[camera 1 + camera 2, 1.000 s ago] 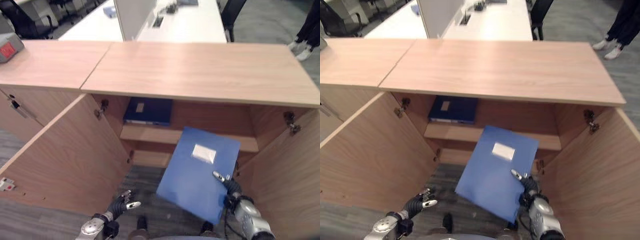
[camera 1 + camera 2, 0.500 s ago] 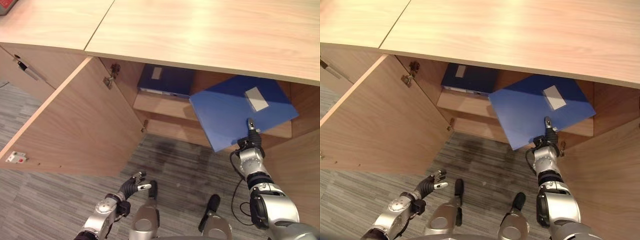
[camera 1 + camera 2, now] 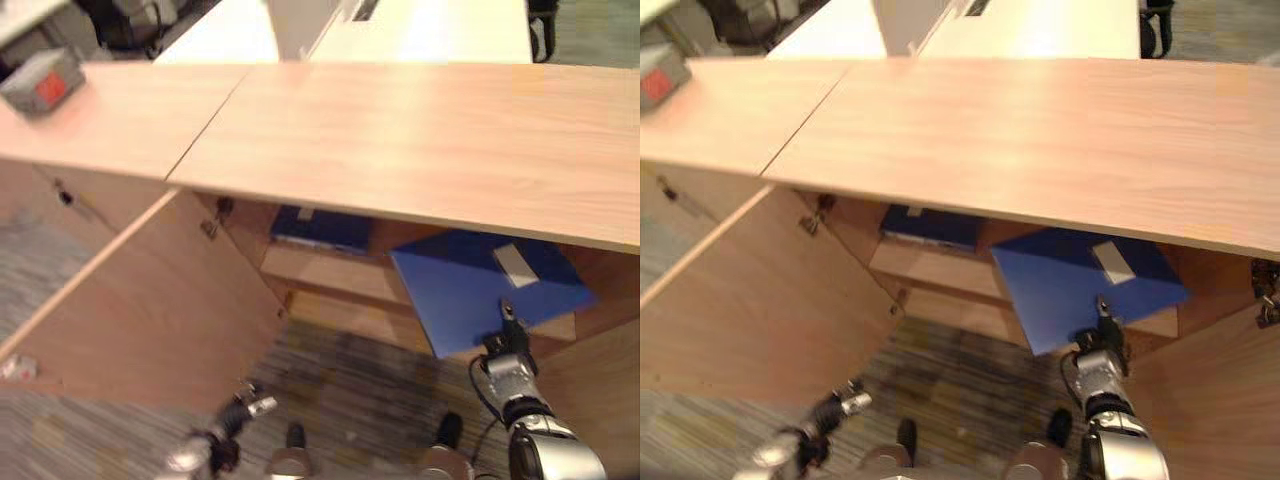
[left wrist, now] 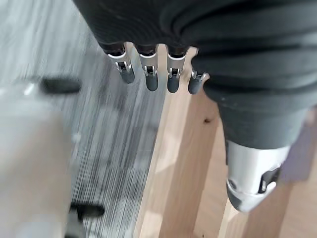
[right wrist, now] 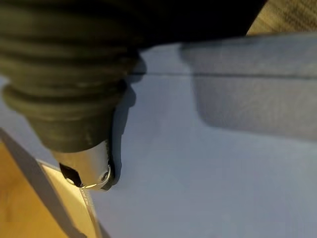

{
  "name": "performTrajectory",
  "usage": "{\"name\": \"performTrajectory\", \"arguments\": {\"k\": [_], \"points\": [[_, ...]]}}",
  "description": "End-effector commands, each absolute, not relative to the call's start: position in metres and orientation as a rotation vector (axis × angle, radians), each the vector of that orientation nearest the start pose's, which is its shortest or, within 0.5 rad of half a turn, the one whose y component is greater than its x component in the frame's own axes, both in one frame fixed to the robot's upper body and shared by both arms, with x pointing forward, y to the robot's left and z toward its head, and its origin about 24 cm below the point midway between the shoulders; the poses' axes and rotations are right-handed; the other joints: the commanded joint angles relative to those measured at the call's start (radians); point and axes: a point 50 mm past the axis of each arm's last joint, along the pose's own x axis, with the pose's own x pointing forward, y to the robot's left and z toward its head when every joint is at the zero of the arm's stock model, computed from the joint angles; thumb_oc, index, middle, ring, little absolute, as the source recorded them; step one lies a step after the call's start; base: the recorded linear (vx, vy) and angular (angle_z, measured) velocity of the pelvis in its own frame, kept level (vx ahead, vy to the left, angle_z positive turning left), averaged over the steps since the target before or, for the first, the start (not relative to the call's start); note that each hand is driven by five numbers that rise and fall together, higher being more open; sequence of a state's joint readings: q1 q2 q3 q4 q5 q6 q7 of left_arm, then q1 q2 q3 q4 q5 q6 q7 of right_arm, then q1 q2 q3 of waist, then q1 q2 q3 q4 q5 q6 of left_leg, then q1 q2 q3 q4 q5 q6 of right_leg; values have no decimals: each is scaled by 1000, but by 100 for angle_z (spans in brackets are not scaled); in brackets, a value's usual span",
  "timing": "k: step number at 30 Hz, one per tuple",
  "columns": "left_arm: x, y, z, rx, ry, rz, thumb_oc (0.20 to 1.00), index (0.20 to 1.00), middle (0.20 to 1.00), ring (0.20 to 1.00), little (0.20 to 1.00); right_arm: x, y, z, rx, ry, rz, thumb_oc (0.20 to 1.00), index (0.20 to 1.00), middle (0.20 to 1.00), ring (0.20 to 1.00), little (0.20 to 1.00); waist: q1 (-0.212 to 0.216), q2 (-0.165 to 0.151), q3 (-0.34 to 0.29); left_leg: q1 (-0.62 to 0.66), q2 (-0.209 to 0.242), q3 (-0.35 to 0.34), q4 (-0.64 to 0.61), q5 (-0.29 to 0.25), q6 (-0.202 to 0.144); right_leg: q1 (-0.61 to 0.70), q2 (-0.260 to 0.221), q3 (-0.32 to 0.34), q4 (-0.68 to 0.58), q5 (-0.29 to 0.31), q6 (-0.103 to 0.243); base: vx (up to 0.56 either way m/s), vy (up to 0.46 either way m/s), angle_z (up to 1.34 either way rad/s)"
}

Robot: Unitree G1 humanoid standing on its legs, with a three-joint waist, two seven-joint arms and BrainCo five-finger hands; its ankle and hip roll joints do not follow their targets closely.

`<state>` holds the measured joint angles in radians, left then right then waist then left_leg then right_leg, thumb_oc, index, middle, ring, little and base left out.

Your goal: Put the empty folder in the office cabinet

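Note:
The blue folder (image 3: 470,290) with a white label (image 3: 515,265) lies tilted, its far part over the shelf (image 3: 330,272) inside the open cabinet, under the wooden top (image 3: 420,130). My right hand (image 3: 506,348) is shut on the folder's near edge. In the right wrist view its thumb (image 5: 89,171) presses on the blue cover (image 5: 213,178). My left hand (image 3: 238,418) hangs in the air by the left door. Its fingers (image 4: 148,74) are straight and hold nothing.
A darker blue folder (image 3: 322,228) lies on the shelf's left part. The left door (image 3: 150,300) and the right door (image 3: 1225,400) stand open. A grey box with a red label (image 3: 38,82) sits on the neighbouring cabinet. A white desk (image 3: 420,30) stands behind.
The right hand has pushed the blue folder forward, from in front of the cabinet to over the shelf. The camera view has also shifted. The left hand stays in the air.

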<state>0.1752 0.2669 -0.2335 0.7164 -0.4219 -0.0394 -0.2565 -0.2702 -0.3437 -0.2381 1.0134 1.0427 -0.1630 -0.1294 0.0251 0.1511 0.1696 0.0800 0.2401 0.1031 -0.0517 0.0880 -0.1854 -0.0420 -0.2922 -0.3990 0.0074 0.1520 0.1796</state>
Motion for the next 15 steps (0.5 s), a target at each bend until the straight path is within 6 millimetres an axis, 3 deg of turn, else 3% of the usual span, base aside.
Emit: {"name": "performTrajectory", "arguments": {"k": [1,3,4,5,6,7,10,12,13,15], "points": [[149,241,-108,-54,778,-95,1000,1000,1000,1000,1000,272,-291,-30,850,163,-692,200,200,200,200,200,25,-62,31,41,49,-18,215,-131,-58,7,-26,-8,-31,-83,39,125,-262,12],[146,242,-112,-63,802,-66,1000,1000,1000,1000,1000,271,-289,-29,841,155,-678,200,200,200,200,200,32,-63,46,-31,58,-61,371,-43,-64,63,10,-14,-71,-104,4,88,-224,-7],[146,242,-112,-63,801,-66,1000,1000,1000,1000,1000,271,-289,-29,842,154,-677,200,200,200,200,200,29,-65,46,-38,54,-66,372,-38,-63,61,7,-18,-73,-100,3,113,-234,-3],[143,243,-114,-66,809,-49,1000,1000,1000,1000,1000,272,-285,-28,842,154,-656,200,200,200,200,200,37,-76,57,-88,37,-97,485,-8,-58,90,19,-15,-84,-128,-21,135,-185,-6],[143,242,-114,-66,808,-50,1000,1000,1000,1000,1000,272,-287,-28,837,156,-656,200,200,200,200,200,38,-78,62,-108,43,-96,492,1,-54,102,23,-10,-88,-142,-22,189,-188,-9],[144,241,-114,-67,806,-52,1000,1000,1000,1000,1000,273,-288,-27,834,154,-655,200,200,200,200,200,38,-79,63,-127,51,-88,476,5,-53,108,23,-10,-91,-150,-20,165,-39,-11],[146,237,-114,-67,805,-65,1000,1000,1000,1000,1000,270,-294,-26,825,154,-665,200,200,200,200,200,43,-73,59,-148,74,-64,326,-52,-41,132,33,-4,-95,-179,-2,216,43,9],[144,234,-117,-69,820,-72,1000,1000,1000,1000,1000,268,-296,-27,816,155,-665,200,200,200,200,200,57,-62,50,-164,55,-76,163,-39,-35,145,42,14,-95,-190,11,248,101,19],[145,231,-119,-60,825,-75,1000,1000,1000,1000,1000,268,-296,-27,807,157,-665,200,200,200,200,200,67,-56,46,-189,32,-94,102,9,-33,150,48,21,-95,-195,11,171,71,15],[141,231,-121,-45,839,-77,1000,1000,1000,1000,1000,269,-292,-30,818,180,-665,200,200,200,200,200,77,-48,37,-177,18,-91,25,17,-36,158,63,34,-95,-203,12,173,47,-2]]}}
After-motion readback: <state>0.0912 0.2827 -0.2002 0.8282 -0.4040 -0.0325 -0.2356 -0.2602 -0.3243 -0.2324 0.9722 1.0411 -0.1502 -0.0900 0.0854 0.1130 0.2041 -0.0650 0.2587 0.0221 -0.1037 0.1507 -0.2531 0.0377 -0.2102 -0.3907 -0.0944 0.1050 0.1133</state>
